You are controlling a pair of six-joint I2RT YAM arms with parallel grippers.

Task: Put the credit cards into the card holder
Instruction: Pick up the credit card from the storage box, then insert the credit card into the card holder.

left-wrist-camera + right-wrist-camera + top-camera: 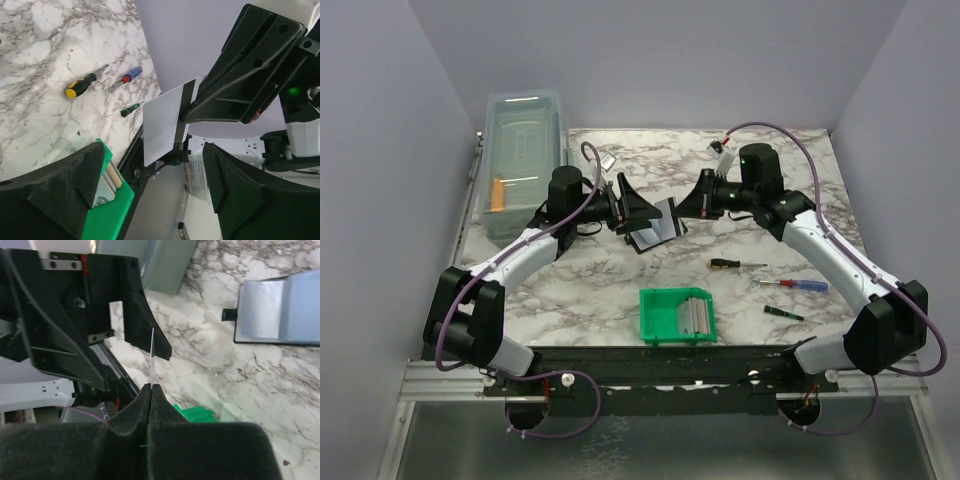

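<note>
**Jaws of the right gripper [151, 388] closed on one card [152, 356]; jaws of the left gripper [152, 152] spread wide**

In the top view, both grippers are seen facing each other at the far middle of the marble table [580, 290], near the card holder [655, 235], which lies unfolded. A green bin [658, 318] is set nearer, with further cards [696, 316] stood inside. Screwdrivers [795, 284] lie to the right, and a clear lidded box [525, 150] at the far left. In the left wrist view, the pale card is shown between the left fingers [75, 175], touched by neither. In the right wrist view, it is seen edge-on, pinched at the tips.
</note>
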